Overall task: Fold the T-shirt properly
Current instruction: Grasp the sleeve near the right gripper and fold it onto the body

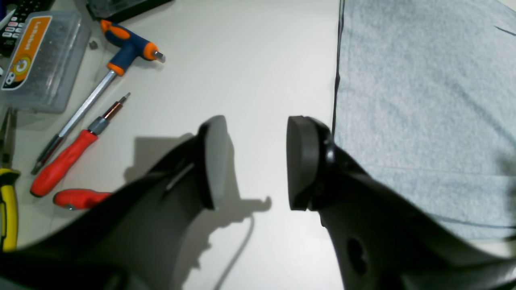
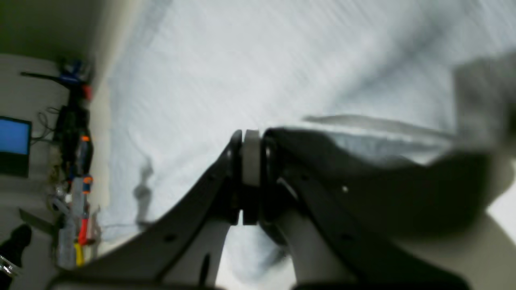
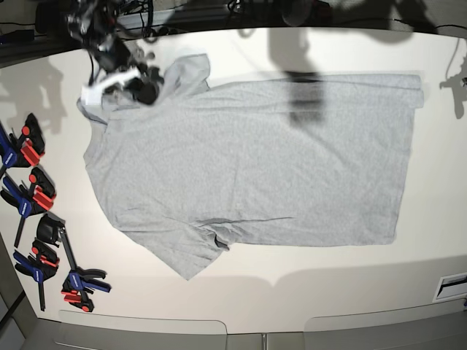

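The light grey T-shirt lies spread flat on the white table, plain side up, its hem toward the right. At the far left my right gripper sits on the upper sleeve, which is bunched and raised. In the right wrist view that gripper is shut, with a fold of the T-shirt draped over one finger. My left gripper hangs open over bare table, just beside the T-shirt's edge, with nothing between its pads. The left arm does not show in the base view.
Hand tools lie left of my left gripper: an orange and blue T-handle key, a red screwdriver, yellow pliers and a clear plastic box. Several blue and red clamps line the table's left edge.
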{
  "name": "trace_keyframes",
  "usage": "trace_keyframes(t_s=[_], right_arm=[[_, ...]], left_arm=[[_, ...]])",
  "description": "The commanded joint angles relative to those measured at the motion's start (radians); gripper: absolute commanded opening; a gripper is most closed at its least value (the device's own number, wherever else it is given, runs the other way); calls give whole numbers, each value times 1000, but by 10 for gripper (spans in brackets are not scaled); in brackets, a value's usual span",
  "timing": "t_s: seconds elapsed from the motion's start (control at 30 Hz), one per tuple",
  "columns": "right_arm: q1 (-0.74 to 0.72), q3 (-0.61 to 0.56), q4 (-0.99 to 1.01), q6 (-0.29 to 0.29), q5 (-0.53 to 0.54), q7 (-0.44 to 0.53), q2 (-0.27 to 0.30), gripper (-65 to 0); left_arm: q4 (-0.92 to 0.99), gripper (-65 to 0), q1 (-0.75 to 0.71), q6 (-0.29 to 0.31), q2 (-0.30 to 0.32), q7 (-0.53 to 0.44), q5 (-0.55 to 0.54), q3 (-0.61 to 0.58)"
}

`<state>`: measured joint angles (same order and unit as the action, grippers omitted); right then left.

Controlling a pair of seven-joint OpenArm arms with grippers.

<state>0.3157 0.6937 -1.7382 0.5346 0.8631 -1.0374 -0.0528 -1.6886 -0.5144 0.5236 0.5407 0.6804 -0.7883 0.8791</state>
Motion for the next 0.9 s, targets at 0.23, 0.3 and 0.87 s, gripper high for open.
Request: trace_keyframes(t_s=[0.23, 0.3, 0.87], right_arm=[[-106, -223, -16, -46, -288, 175, 3, -650], [-127, -265, -16, -70, -354, 206, 3, -650], [-254, -321, -16, -90, -445, 253, 3, -650]], left_arm=[[-15, -424, -1, -1, 23, -23, -16, 11], [-15, -424, -1, -1, 23, -23, -16, 11], [-15, -424, -1, -1, 23, -23, -16, 11]])
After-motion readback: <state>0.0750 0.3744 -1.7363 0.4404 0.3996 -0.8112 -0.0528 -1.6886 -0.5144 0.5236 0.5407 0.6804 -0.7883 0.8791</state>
